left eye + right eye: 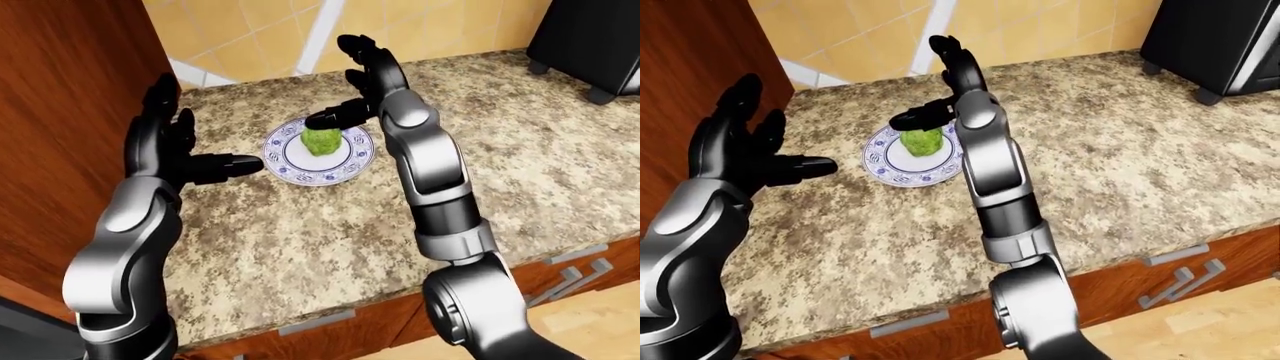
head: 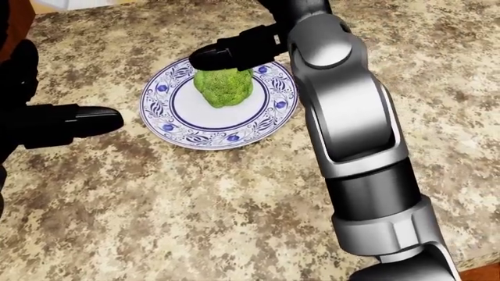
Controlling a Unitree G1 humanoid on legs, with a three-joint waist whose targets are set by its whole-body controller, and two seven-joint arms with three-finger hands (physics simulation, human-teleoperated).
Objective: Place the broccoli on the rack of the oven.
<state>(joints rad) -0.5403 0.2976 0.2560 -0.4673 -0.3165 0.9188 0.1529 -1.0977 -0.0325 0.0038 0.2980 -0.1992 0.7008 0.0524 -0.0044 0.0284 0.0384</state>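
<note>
Now I am at the reach-and-grasp step: my right robot hand hangs spread over the broccoli, thumb above its far top, nothing clamped. The broccoli sits on the plate on the worktop. My left robot hand waits spread, left of the plate. Next, I judge, lower and close.
</note>
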